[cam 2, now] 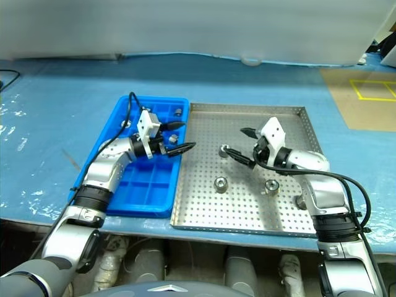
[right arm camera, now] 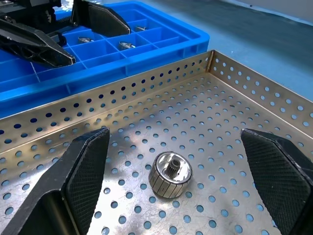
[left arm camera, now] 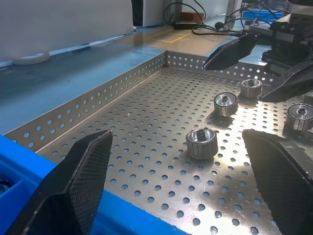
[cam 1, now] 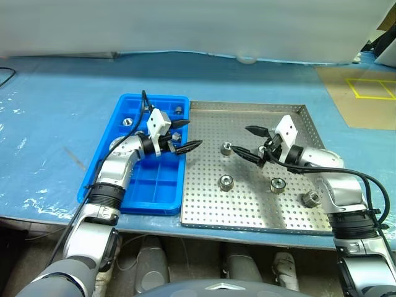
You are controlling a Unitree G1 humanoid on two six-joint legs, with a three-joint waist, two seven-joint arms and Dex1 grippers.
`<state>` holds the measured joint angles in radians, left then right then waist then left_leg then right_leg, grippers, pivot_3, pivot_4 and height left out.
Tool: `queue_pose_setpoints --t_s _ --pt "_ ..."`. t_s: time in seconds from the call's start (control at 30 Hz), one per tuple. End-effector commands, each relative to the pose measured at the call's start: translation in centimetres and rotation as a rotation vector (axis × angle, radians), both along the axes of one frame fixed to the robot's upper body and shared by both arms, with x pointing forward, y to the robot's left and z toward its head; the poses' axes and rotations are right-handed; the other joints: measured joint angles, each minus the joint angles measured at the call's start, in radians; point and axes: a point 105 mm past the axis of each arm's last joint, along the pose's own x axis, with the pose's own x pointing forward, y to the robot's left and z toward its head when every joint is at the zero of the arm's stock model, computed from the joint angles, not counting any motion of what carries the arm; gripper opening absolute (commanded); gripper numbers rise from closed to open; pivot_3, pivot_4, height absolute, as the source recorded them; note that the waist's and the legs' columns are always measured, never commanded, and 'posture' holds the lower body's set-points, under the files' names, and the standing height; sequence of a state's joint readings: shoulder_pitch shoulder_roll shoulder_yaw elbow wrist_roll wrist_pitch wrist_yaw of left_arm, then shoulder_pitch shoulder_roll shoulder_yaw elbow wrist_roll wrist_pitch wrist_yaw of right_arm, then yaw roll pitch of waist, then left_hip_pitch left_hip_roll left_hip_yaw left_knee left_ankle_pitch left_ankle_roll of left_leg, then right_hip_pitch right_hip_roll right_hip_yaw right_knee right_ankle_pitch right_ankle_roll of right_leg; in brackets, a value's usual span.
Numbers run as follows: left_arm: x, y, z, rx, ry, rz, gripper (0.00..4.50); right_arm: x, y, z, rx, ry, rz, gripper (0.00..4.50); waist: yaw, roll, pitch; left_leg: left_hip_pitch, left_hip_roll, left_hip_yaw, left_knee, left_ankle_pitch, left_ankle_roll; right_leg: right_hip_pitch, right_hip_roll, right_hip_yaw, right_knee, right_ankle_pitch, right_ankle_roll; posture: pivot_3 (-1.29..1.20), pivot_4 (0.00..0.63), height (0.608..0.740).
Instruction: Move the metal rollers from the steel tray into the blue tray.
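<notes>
Both jaws are spread wide and hold nothing. Right gripper (cam 1: 252,143) hangs over the steel tray (cam 1: 297,114), and one metal roller (right arm camera: 169,174) lies on the floor between its fingers, untouched. Left gripper (cam 1: 184,135) hovers at the border of the blue tray (cam 1: 133,102) and the steel tray; another roller (left arm camera: 202,143) lies ahead of its fingers. Three more rollers (cam 1: 128,122) sit in blue compartments behind the left gripper.

Silver-grey jointed arms with black ribbed wrist rings, black cables looping along each. White blocky housings above left gripper (cam 1: 184,136) and right gripper (cam 1: 250,143). Black tapered fingers (left arm camera: 73,183) with fine cross-hatched pads.
</notes>
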<state>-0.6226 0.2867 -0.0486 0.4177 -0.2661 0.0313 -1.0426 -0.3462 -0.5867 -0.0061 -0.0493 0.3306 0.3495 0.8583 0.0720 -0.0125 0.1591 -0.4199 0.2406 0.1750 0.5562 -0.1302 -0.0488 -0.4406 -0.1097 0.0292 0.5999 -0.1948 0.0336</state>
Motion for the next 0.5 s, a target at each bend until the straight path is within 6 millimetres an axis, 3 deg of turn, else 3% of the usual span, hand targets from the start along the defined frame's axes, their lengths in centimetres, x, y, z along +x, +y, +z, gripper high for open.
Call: queue_pose_setpoints --t_s 0.03,0.5 --pt "-0.06 -0.31 1.14 -0.010 -0.045 -0.014 4.46 -0.15 -0.18 1.47 -0.008 -0.057 0.008 4.50 0.000 0.000 0.000 0.000 0.000 0.000 0.000 0.000 0.000 0.000 0.000 0.000 0.000 0.000 0.000 -0.06 0.150 0.740" --pt "0.09 -0.87 1.39 -0.002 -0.048 -0.043 4.46 -0.33 -0.51 1.29 -0.009 -0.061 -0.014 4.50 -0.001 0.000 0.000 0.000 0.000 0.000 0.000 0.000 0.000 0.000 0.000 0.000 0.000 0.000 0.000 -0.09 0.150 0.740"
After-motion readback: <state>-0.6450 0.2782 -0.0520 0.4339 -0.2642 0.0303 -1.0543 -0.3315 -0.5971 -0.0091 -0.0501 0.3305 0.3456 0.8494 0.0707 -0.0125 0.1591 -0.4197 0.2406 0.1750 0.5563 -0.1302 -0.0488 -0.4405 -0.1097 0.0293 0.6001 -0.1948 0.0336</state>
